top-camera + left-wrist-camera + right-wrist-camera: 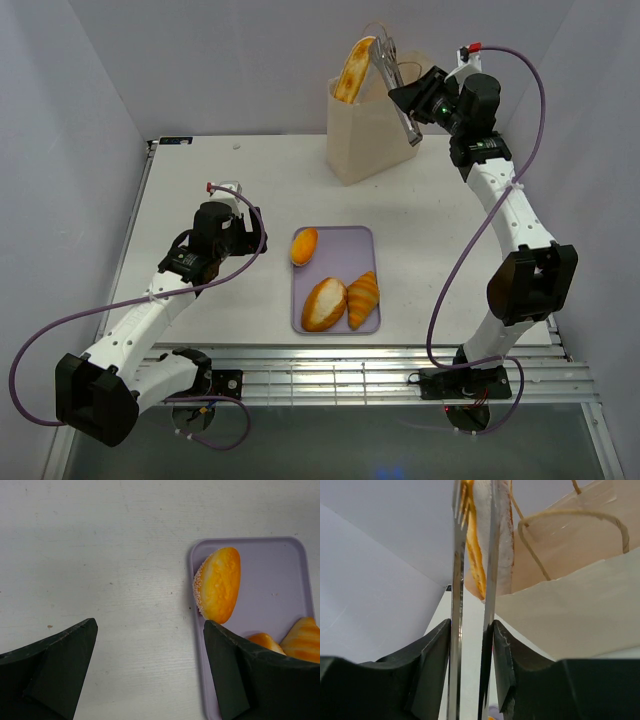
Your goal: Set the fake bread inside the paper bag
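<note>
- Near side: left gripper (pixel 240 222) has its jaws wide apart with nothing between them. It hangs over bare table (pixel 200 170), just left of the lilac tray (pixel 355 250).
- The tray carries three pieces not yet bagged. The oval roll (pixel 304 246) is at its left edge. A rounded loaf (pixel 324 304) and a croissant (pixel 363 299) touch each other at the near end.
- Far side: right gripper (pixel 408 100) is clamped on metal tongs (pixel 385 65), whose blades pinch the held bread (pixel 352 70).
- The held bread is at the left end of the paper bag (pixel 370 145) mouth. Its long axis is steep, near upright. The lower end is already inside the near rim and the upper end is well clear above.
- Risk 1: the lower end looks closer to the rim than to mid-opening. Released here, it should drop into the bag, but could fold the bag wall.
- Risk 2: a cord handle (pixel 570 515) loops just beside the tongs. A snag on descent or withdrawal could tip the bag.
- Risk 3: the bread is glossy and the blades narrow, so it may pivot or slip.
</note>
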